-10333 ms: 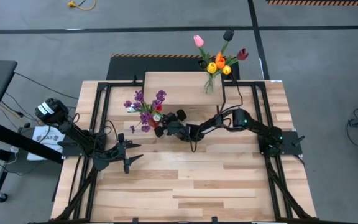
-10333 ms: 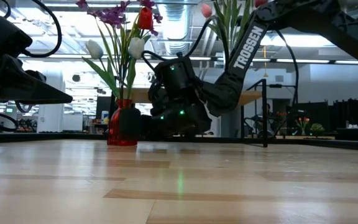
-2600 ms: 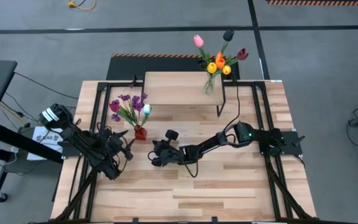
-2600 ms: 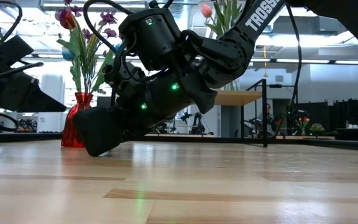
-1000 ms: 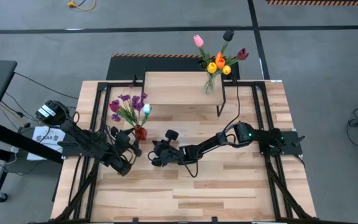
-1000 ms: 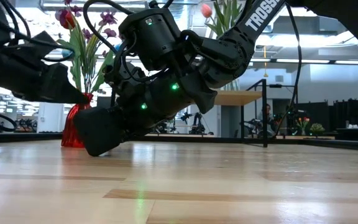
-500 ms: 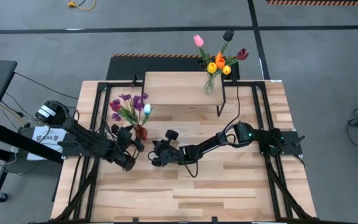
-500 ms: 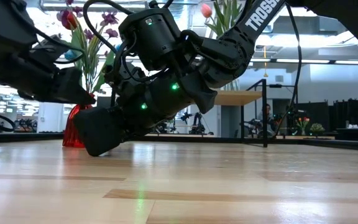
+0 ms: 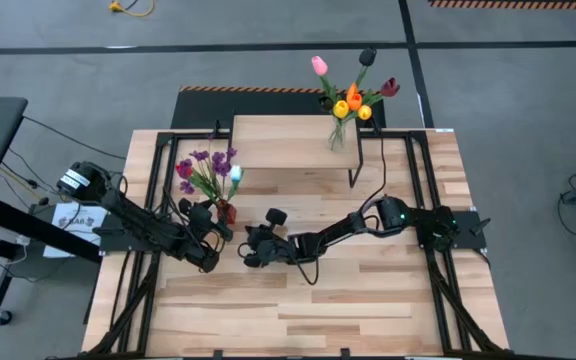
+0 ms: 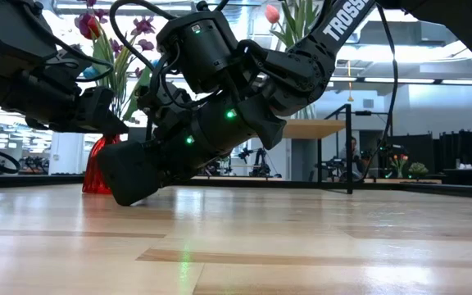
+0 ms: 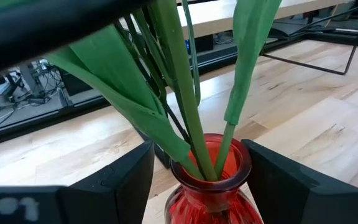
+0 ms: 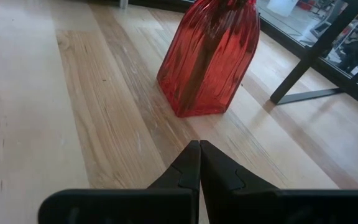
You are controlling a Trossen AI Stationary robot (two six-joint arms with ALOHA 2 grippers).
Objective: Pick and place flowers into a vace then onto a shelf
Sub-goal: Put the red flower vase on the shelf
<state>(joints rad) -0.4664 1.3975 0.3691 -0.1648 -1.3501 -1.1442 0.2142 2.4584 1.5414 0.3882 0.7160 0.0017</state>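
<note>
Pale plank tabletop [image 9: 298, 300] | grey floor [image 9: 528, 90] | left gripper [image 11: 197, 186] spread around red vase [image 11: 210, 199] | right gripper [image 12: 199, 163] clenched

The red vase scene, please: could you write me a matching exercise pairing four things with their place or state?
Things:
1. red vase
2. left gripper
3. right gripper
4. clear vase of tulips

Places or states:
A. shut, low over the table, pointing at the red vase
B. on the shelf
C. open, a finger on each side of the vase's neck
D. on the table, holding green stems

Pairs: 1-D, 2-C, 3-A, 4-B
</note>
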